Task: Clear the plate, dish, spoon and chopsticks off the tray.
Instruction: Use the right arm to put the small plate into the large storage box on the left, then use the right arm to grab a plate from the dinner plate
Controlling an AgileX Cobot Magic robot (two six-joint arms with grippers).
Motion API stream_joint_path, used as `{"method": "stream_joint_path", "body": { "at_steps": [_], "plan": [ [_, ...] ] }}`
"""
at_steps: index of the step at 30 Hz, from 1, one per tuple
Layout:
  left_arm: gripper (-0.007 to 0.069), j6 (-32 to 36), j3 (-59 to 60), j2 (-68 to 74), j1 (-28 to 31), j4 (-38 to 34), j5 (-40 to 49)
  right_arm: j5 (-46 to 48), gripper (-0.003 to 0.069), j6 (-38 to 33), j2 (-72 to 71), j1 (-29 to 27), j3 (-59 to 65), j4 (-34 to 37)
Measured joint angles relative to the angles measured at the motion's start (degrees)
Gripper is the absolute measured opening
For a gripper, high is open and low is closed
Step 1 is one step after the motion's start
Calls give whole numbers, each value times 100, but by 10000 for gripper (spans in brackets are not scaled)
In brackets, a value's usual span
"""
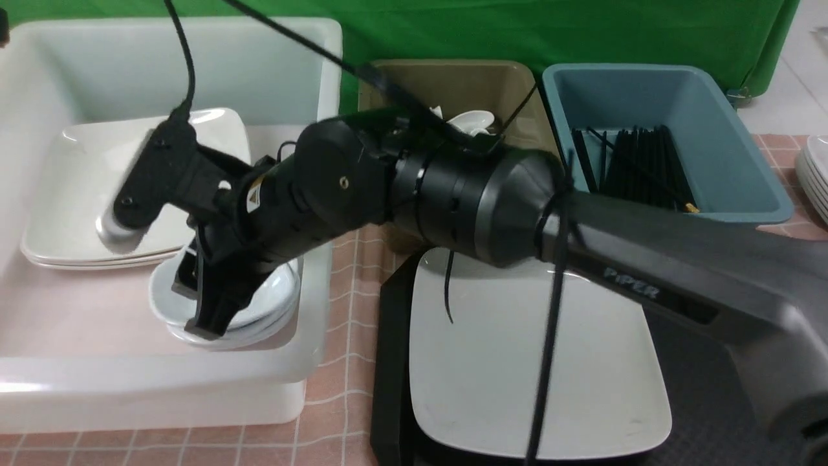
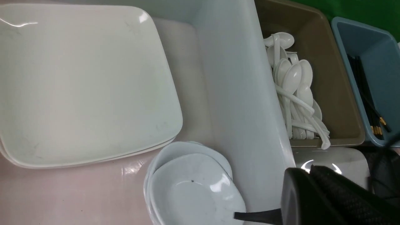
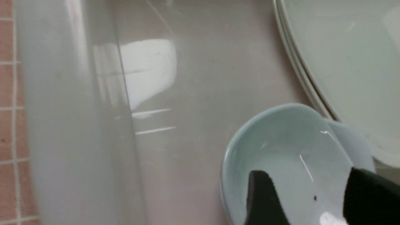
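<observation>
Only the front view shows the plate (image 1: pixel 537 362) whole. It lies flat on the tray (image 1: pixel 390 362) at the near right of the table (image 1: pixel 349 414), with the right arm (image 1: pixel 647 259) stretched across above its far edge and a cable (image 1: pixel 550 336) hanging over it. The left wrist view catches just a glinting corner of that plate, behind a dark blurred shape (image 2: pixel 331 200). The right wrist view makes plain what the front view blurs. The right hand (image 3: pixel 307 190) is released, its fingers (image 3: pixel 262 200) spread wide above the topmost dish (image 3: pixel 281 140) and gripping nothing. That dish rests on a small stack inside the white tub (image 1: pixel 129 388), just beside a stack of large white plates (image 1: pixel 71 194). The left wrist view looks down into the tan bin (image 2: pixel 337 103), where spoons (image 2: pixel 293 81) lie heaped, and into the blue bin (image 2: pixel 359 40), which holds chopsticks (image 2: pixel 364 90). In the front view the arm hides most of the tan bin. The left hand cannot be made out in any view.
</observation>
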Motion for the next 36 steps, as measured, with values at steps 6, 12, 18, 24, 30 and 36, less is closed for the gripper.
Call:
{"method": "stream_joint_path", "body": {
  "at_steps": [6,12,18,24,30,36],
  "plan": [
    [20,0,0,0,0,-127,0,1923,378,894,-1435,-70,-18,-340],
    [20,0,0,0,0,-366,0,3619,41,1948,-3006,-496,103,-1277],
    [20,0,0,0,-462,-296,0,3619,30,2670,-4401,-1626,1113,-1613],
    [20,-13,0,0,-1503,111,0,3596,30,2930,-5153,-3270,3459,-1144],
    [20,-327,51,0,-2568,414,5,3134,30,2414,-5087,-4339,5692,233],
    [21,-821,977,10,-3784,551,-311,2438,30,2195,-4951,-4802,6892,454]
  ]
}}
